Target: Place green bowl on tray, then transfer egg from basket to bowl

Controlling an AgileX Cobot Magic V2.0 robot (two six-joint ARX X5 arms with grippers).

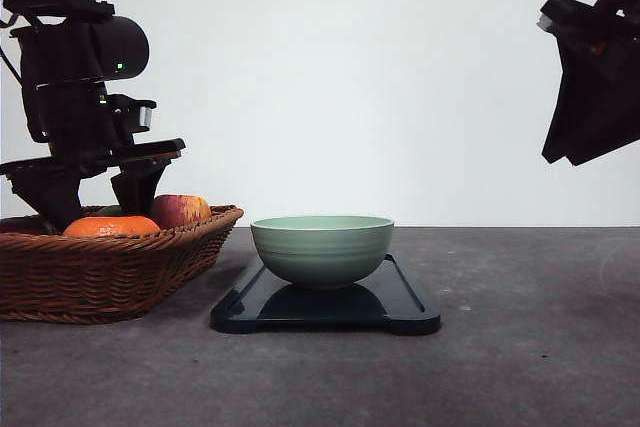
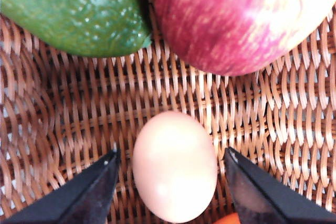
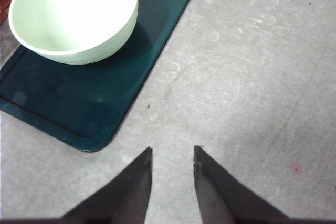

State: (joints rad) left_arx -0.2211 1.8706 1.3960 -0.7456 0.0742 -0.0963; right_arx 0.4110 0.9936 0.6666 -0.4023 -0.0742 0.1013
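Already the bowl (image 1: pixel 322 247) stands on the tray (image 1: pixel 405 307), so the first part looks done; the egg (image 2: pixel 175 165) is not yet moved. It lies on the woven floor of the basket (image 1: pixel 100 272), between the two spread fingers of the left gripper (image 2: pixel 170 182), which has not closed on it; small gaps show on both sides. An apple (image 2: pixel 241 19) and a green fruit (image 2: pixel 73 11) lie near the egg but do not touch it, so lifting straight up seems free. The right gripper (image 3: pixel 172 174) hangs released over bare tabletop (image 3: pixel 252 77) beside the tray, apart from the bowl, so the way from basket rim to bowl looks open.
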